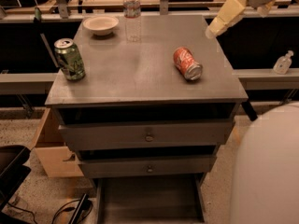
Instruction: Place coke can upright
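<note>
In the camera view my gripper [216, 27] hangs over the back right corner of the grey cabinet [140, 78], fully open, and the coke can [188, 63] lies on its side on the top, right of centre, well apart from the upright green can [70, 59].

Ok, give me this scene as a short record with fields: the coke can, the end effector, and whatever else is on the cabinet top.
coke can: lying on its side, right half of the top, not held
end effector: in the air near the back right corner, apart from the coke can
green can: upright, left edge
bowl: back left
bottle: upright, right of the bowl
task state: coke can not yet upright
</note>
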